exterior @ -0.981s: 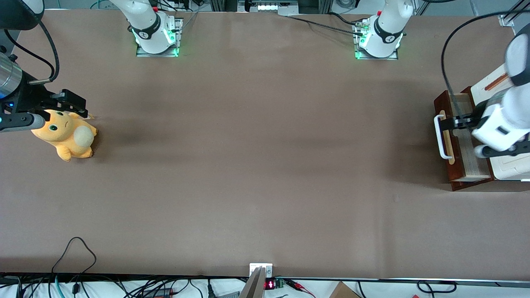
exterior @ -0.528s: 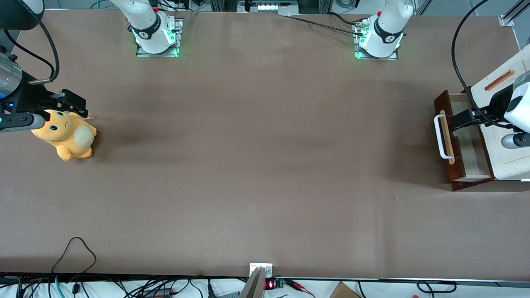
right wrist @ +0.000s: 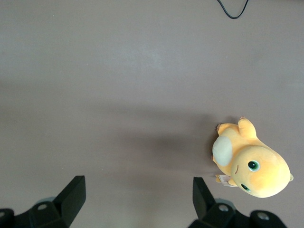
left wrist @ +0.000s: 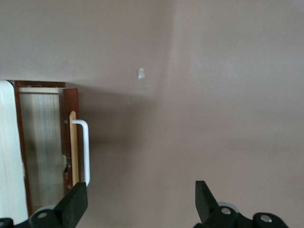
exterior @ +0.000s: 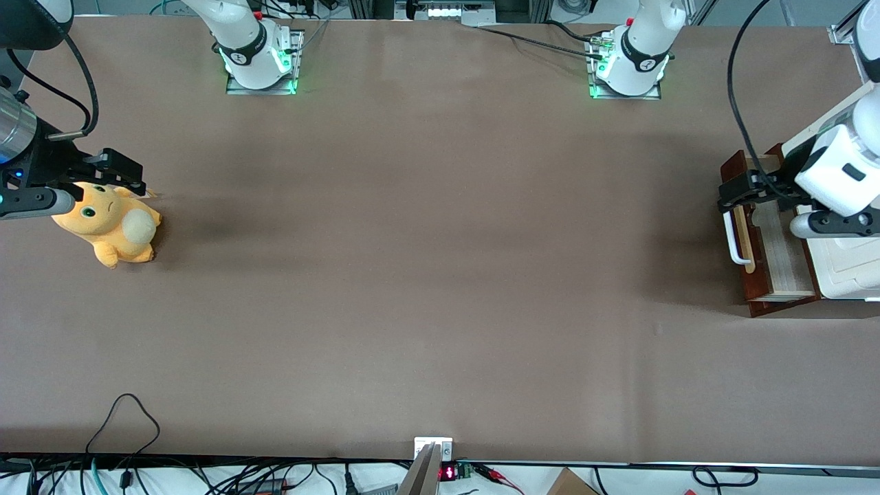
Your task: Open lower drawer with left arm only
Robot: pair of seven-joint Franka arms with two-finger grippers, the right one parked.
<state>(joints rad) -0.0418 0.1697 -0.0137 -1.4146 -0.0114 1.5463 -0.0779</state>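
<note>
No text, label or number can be read anywhere.

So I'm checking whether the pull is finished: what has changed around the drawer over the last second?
The left arm's gripper, open and holding nothing, first drew back over the drawer's inside, then came out again above the white handle. The lower drawer stayed open and did not shift. The plush toy did not move.

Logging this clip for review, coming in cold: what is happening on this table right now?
The white left arm is working at the dark red-brown lower drawer, which already stands pulled out, showing its light wood inside. Its slim black gripper hangs open above the farther end of the white bar handle, holding nothing. An orange plush toy lies toward the parked arm's end.
</note>
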